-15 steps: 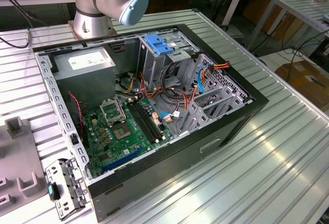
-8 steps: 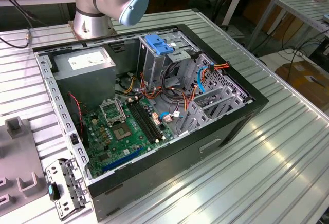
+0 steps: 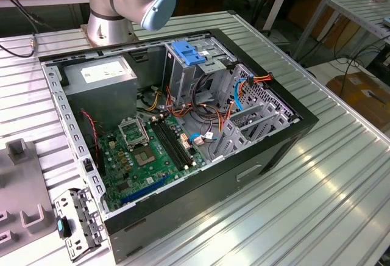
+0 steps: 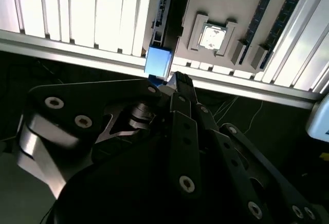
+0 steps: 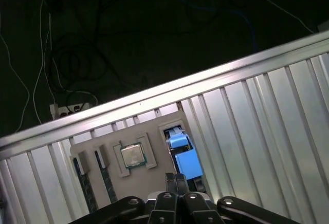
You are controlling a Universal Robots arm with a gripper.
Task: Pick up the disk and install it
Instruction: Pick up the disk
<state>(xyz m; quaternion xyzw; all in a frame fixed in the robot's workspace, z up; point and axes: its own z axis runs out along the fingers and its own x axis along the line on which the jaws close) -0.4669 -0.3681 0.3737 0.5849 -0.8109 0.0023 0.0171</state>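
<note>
Just beside the end effector point(image 5: 175, 176) sits the disk point(image 5: 186, 162).

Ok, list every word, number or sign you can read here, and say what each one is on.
Nothing here can be read.
White sticker on the grey box: has print, too small to read.
Motherboard: markings too small to read.
Processor chip in the grey tray, seen in both wrist views: its top is too blurred to read.
Disk: only the blue bracket edge faces the camera, with no print on it.
</note>
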